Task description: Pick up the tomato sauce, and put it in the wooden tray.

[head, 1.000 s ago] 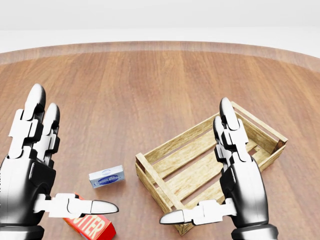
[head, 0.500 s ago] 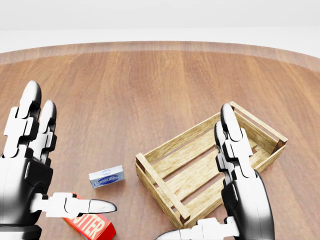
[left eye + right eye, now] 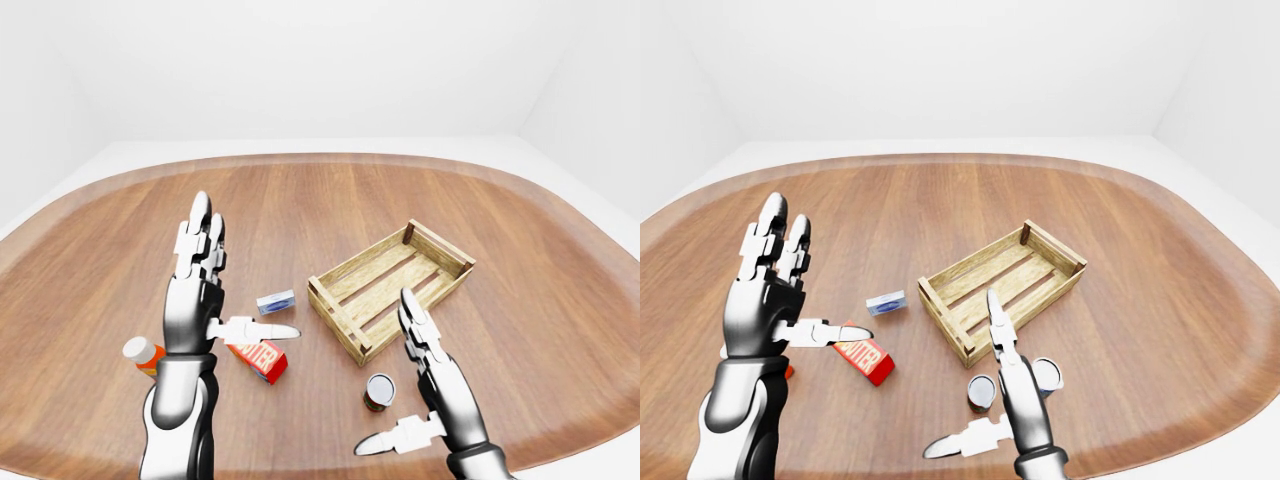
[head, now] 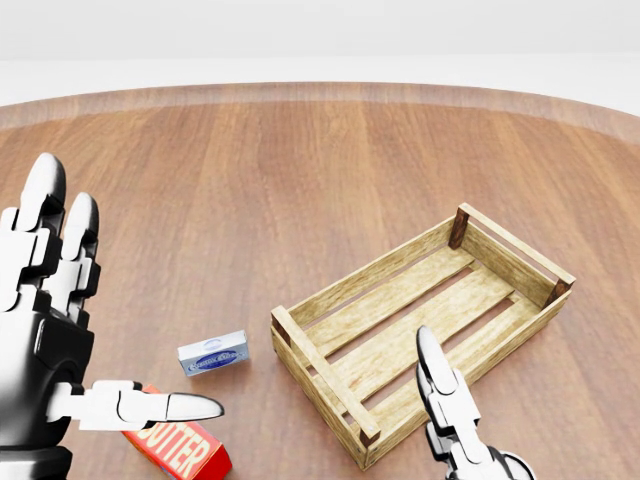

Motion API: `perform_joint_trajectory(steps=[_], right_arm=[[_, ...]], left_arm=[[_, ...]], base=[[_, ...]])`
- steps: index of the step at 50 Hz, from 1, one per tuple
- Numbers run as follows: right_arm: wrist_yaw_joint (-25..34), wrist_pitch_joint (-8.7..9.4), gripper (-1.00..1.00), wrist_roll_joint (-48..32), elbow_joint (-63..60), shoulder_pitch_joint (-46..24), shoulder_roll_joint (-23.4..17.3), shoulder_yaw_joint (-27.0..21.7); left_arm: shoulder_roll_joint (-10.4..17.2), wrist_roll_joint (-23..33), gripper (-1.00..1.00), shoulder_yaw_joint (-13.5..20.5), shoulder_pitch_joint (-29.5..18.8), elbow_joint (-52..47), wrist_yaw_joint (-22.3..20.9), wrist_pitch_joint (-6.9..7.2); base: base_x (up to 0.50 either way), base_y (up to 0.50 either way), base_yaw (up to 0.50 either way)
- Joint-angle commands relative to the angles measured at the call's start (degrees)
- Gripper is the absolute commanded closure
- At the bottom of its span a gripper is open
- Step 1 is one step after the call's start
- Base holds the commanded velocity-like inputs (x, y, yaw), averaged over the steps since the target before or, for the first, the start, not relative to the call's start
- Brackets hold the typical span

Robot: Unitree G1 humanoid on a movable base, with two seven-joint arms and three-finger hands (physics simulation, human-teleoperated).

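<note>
White walls all round and a broad oval wooden table (image 3: pixel 300 200) underneath, and we're at the very start of the pick: nothing is held. The left hand (image 3: pixel 200 290) is raised with fingers straight up and thumb out sideways, empty, hovering above the red butter box (image 3: pixel 258 360); a small blue-and-white box (image 3: pixel 276 301) lies between that and the wooden tray (image 3: pixel 345 270), which has nothing in it. The right hand (image 3: pixel 435 385) is low in the eye views, fingers close together, gripping nothing. Just to its left in the left-eye view stands a dark-labelled can (image 3: pixel 379 390), my best guess for the tomato sauce, near the tray's lower corner but outside it. The right-eye view shows a second can (image 3: pixel 1052 375) partly behind the hand, so the pick needs care. Next, I'd say: the right hand turns in on the dark-labelled can, closes round it, then lifts it over the tray's wall.
</note>
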Motion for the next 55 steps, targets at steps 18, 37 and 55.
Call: perform_joint_trajectory(steps=[18,37,55], right_arm=[[-3.25,-0.6,-1.0,2.97,5.6,6.01,-6.51,3.93],[-2.08,-4.57,-1.0,3.38,13.49,4.69,-4.96,2.72],[0.62,-7.02,-1.0,1.6,19.36,3.55,-1.73,0.03]], left_arm=[[-0.04,0.27,-1.0,-0.23,-0.11,1.12,0.09,0.0],[-0.05,0.4,-1.0,-0.26,0.02,1.09,0.12,0.0],[-0.1,0.55,-1.0,-0.73,0.38,1.04,0.1,0.0]], base=[[0.0,0.0,0.0],[0.0,0.0,0.0],[0.0,0.0,0.0]])
